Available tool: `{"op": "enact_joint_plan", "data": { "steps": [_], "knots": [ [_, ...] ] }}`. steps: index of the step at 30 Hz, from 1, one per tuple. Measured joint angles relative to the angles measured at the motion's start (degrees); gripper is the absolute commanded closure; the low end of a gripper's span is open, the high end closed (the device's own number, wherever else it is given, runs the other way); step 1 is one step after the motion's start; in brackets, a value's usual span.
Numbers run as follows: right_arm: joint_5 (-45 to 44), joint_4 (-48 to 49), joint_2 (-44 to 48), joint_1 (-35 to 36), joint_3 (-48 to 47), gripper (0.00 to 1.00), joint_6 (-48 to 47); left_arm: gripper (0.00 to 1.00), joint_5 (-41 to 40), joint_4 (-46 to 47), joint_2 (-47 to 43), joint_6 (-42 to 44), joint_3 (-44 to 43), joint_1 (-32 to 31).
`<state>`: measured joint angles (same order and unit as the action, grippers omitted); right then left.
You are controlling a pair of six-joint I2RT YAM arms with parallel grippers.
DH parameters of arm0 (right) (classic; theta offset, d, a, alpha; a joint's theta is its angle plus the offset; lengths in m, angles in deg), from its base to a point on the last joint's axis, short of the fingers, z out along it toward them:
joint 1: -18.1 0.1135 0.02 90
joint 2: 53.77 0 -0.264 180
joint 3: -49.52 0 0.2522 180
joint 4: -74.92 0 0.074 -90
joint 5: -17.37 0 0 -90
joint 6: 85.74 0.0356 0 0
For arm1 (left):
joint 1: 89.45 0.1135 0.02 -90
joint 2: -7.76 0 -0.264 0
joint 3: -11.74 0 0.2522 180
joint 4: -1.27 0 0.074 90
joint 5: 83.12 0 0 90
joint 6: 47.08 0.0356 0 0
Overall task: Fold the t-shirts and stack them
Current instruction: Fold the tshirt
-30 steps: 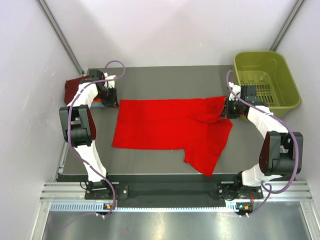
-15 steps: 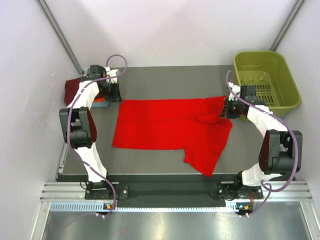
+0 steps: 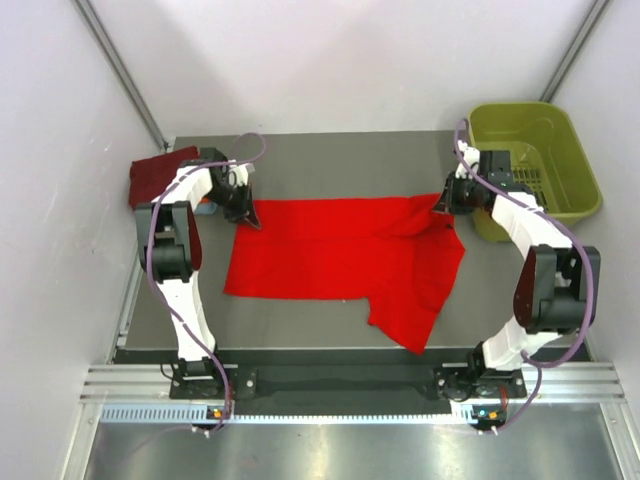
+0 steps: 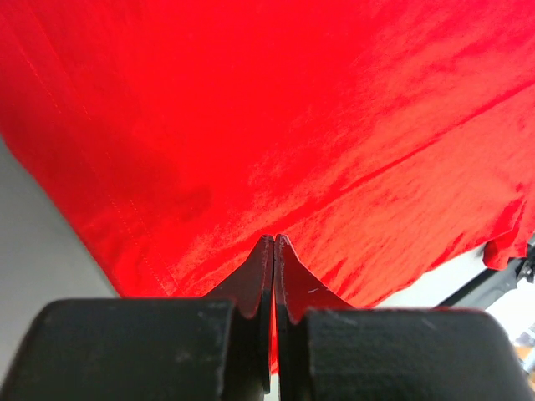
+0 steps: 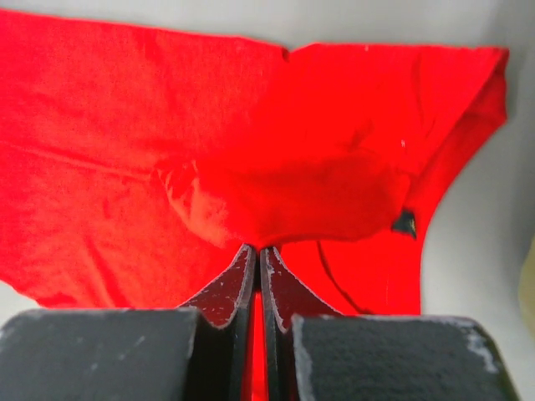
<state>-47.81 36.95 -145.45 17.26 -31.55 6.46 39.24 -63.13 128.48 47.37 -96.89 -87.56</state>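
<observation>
1. The left fingers were by the dark maroon t-shirt at the counter's far left a second ago. They have since swung right over the far left corner of the red t-shirt and closed just above the cloth.
2. The left wrist view shows those left fingers pressed together, with red cloth lying flat beneath their tips, so I take it they hold none of it.
3. The right fingers have stayed closed on the far right corner and have moved a little farther back. The cloth there is drawn up into a ridge toward them.
4. In the right wrist view the right fingers are closed on a bunched fold of the red cloth, with a small dark tag just to the right.
5. Once both far corners are pinched, I'd say the shirt will be ready to be lifted or pulled straight for the first fold. No fold is made yet.
6. The red t-shirt lies spread across the middle of the counter, one sleeve trailing toward the near right. The olive-green basket sits at the far right, just behind the right arm.
</observation>
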Motion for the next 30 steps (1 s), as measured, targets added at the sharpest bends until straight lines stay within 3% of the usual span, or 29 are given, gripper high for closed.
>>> {"op": "enact_joint_plan", "data": {
  "steps": [9, 30],
  "knots": [
    [0.07, 1.29, -8.02, 2.95, -3.89, 1.00, 0.85, 1.00, 0.04, -1.70, 1.29, -0.33, 0.00, 0.04],
    [-4.17, 2.62, -15.23, 2.99, -10.82, 1.00, 0.81, 1.00, -0.02, -1.75, 1.31, -0.50, 0.02, 0.04]
  ]
}}
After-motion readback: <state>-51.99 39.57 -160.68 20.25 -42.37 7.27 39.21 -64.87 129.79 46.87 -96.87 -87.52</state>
